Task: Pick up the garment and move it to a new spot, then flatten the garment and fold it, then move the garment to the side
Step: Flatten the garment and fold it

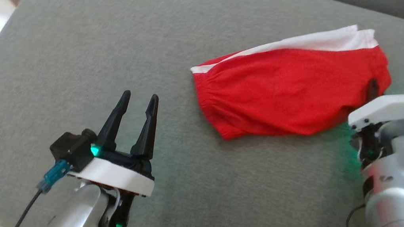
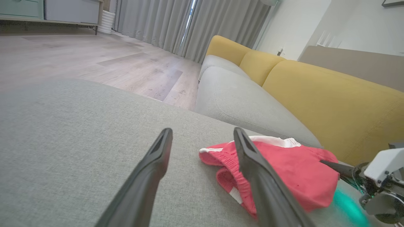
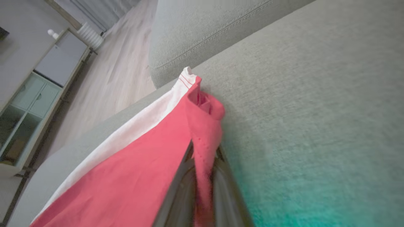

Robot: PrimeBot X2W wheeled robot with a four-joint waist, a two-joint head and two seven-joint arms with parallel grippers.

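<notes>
Slippage is looking like the main risk: the right gripper (image 1: pixel 372 87) is clamping only a thin fold at the right-hand end of the red and white garment (image 1: pixel 289 90), which is lying toward the far right corner of the grey cushion (image 1: pixel 117 36). With so little cloth between the closed fingers, a quick lift is likely to be pulling that fold free, or dragging the rest along bunched rather than carrying it clear. The loose elastic hem is facing the left gripper (image 1: pixel 139 98), whose fingers are standing apart and holding nothing near the cushion's front edge, so a snag there is looking possible. The woven cover is probably adding drag. Beyond the cushion's far edge a yellow-backed sofa (image 2: pixel 315 94) is standing, with a wooden floor (image 2: pixel 94 56), grey curtains (image 2: pixel 151 22) and a pale cabinet (image 3: pixel 31 101) surrounding it.
</notes>
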